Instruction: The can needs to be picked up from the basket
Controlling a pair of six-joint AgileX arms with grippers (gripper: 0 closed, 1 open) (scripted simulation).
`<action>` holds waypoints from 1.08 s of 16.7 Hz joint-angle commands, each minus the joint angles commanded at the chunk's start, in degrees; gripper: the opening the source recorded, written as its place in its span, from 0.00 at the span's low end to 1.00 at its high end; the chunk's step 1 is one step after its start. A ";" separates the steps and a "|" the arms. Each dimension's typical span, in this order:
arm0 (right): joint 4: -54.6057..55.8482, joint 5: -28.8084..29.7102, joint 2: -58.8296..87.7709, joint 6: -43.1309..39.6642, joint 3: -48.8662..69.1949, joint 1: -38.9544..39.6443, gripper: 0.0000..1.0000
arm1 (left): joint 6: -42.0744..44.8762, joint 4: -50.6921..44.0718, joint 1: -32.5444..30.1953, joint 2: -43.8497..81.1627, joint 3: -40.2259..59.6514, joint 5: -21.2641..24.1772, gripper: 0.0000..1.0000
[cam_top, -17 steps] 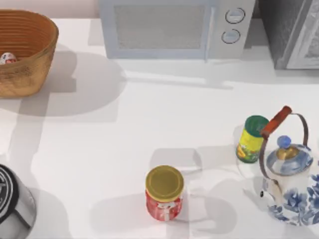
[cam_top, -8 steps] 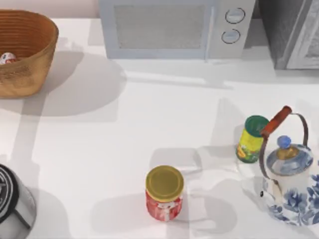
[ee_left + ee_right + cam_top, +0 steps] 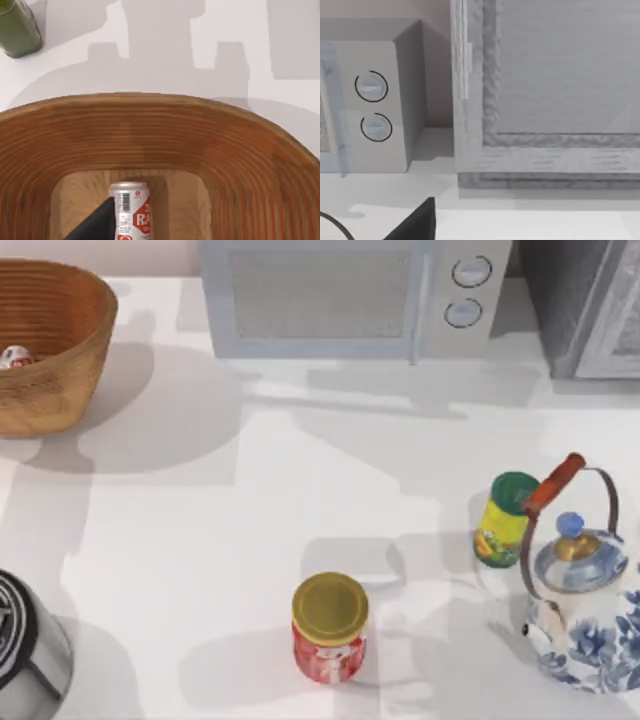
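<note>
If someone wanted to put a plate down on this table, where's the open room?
The widest bare patch is mid-table, bordered by the basket, the microwave and the red jar. Another lies at the front, between the jar and the metal pot. The right front is crowded: yellow bottle beside the kettle.

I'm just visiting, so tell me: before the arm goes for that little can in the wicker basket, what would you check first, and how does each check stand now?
1. Can inside the basket: ok, lying on the basket floor.
2. Left wrist camera faces the can: ok, with a dark tip of the left tool beside it.
3. Left tool open for grasping: cannot tell.
4. Nothing lies on the can: ok.
5. Red jar and yellow bottle away from the basket: ok.
6. Right tool out of the way: ok, facing the grey cabinet.
</note>
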 joint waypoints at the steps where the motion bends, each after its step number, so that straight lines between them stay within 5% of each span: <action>1: 0.00 0.00 0.00 0.00 0.00 0.00 1.00 | 0.88 -2.02 0.49 4.14 2.20 0.02 1.00; 8: 0.00 0.00 0.00 0.00 0.00 0.00 1.00 | 5.38 -13.48 3.79 22.17 10.95 -1.52 1.00; 18: 0.00 0.00 0.00 0.00 0.00 0.00 1.00 | 5.42 -12.91 3.67 23.78 10.62 -1.99 1.00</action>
